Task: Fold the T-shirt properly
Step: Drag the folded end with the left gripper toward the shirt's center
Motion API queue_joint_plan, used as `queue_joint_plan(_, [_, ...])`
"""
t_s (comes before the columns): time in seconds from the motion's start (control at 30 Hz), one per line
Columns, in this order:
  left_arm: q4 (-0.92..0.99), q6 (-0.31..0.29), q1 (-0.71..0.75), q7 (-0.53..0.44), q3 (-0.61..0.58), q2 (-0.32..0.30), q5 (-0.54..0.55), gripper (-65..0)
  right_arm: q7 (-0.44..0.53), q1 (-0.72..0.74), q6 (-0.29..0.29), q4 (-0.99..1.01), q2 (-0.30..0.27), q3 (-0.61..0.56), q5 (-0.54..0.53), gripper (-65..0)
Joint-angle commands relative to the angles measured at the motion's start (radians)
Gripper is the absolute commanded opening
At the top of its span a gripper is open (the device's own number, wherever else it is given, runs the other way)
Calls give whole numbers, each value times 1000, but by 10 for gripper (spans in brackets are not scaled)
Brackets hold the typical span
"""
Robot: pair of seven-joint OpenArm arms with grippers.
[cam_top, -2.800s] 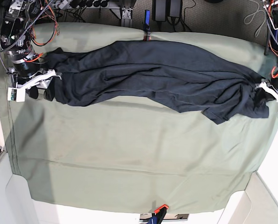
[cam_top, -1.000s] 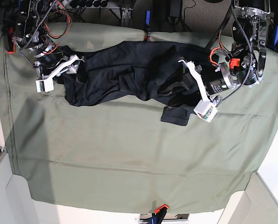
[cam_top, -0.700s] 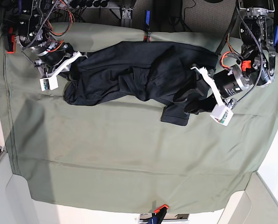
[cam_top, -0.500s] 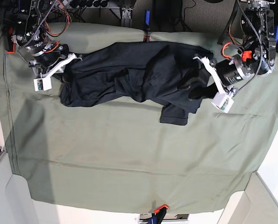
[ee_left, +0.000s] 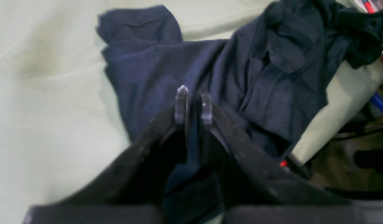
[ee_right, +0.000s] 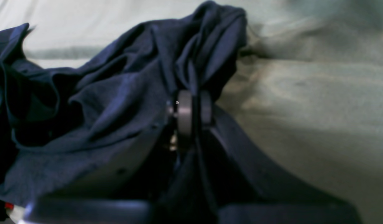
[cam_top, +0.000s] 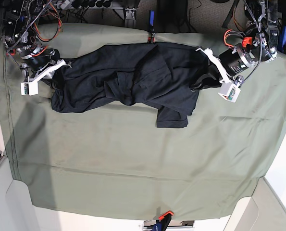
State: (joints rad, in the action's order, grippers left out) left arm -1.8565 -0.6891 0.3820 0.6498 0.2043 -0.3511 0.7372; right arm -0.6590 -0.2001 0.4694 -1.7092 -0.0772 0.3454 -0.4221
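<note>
The dark navy T-shirt (cam_top: 133, 77) lies bunched and wrinkled across the back half of the sage-green table cloth (cam_top: 133, 159), with one sleeve (cam_top: 171, 117) sticking toward the front. My left gripper (cam_top: 207, 82) is at the shirt's right end in the base view; the left wrist view shows its fingers (ee_left: 181, 99) shut above the T-shirt (ee_left: 272, 71). My right gripper (cam_top: 49, 79) is at the shirt's left end; the right wrist view shows its fingers (ee_right: 184, 115) shut on the T-shirt (ee_right: 116, 102).
The table cloth covers the whole table, with bare cloth in front of the shirt. Cables and equipment (cam_top: 157, 12) sit beyond the back edge. A red-black clamp (cam_top: 163, 216) is at the front edge.
The left arm moved inward toward the middle, and the stretched-out shirt is now bunched. The shirt's left end moved further left and the loose sleeve slid left.
</note>
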Motion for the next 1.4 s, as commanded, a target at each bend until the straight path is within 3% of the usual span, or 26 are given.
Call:
queue_joint_plan(0.0, [-17, -9, -6, -21, 3, 4, 10, -607, 16, 8, 13, -19, -5, 0, -16, -650])
queue_joint_plan(0.17, [-17, -9, -20, -28, -80, 46, -71, -642, 18, 8, 14, -19, -5, 0, -24, -650])
queue_joint_plan(0.47, [-16, -9, -42, -49, -246, 55, -311, -642, 14, 8, 14, -19, -5, 0, -24, -650])
queue_joint_plan(0.6, [-16, -9, -41, -48, -278, 55, -299, -641, 15, 8, 14, -19, -5, 0, -24, -650])
queue_joint_plan(0.77, [-16, -9, -45, -62, -403, 61, -269, -641, 14, 8, 14, -19, -6, 0, -24, -650])
queue_joint_plan(1.03, [-25, -9, -73, -62, -469, 156, -337, -641, 15, 8, 14, -19, -6, 0, -24, -650])
queue_joint_plan(1.2, [-145, -9, -68, 37, -413, 134, -269, -641, 39, 9, 13, -20, -6, 19, -25, -650])
queue_joint_plan(1.37, [-290, -9, -28, 43, -302, 33, -190, -641, 37, 11, 14, -21, -6, 98, -51, -650])
